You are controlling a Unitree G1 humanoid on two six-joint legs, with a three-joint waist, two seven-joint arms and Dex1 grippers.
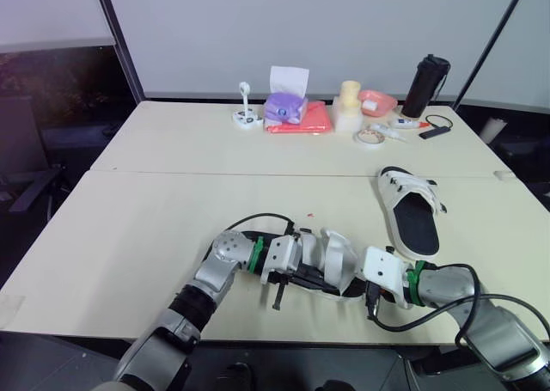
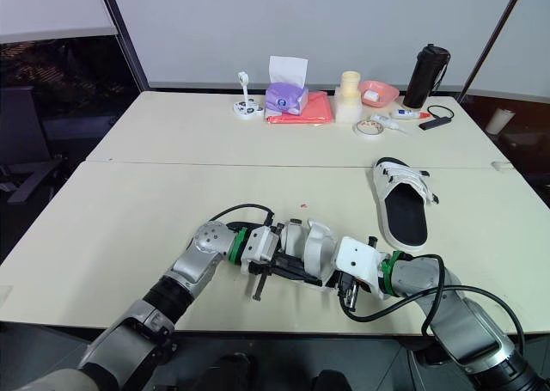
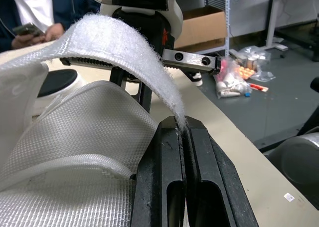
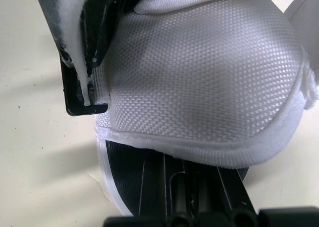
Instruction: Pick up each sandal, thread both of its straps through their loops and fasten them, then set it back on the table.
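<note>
Near sandal: white mesh upper, black footbed, at the table's 6 o'clock edge. One fleecy strap is unfastened and arches up, its tip pinched in the left gripper. Second sandal: same pattern, sole down at 4 o'clock, straps at its far end.

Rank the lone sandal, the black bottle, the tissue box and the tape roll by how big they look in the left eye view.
1. lone sandal, though it lies nearest the camera of the four
2. bottle and tissue box: look alike, not ranked
3. tape roll
</note>
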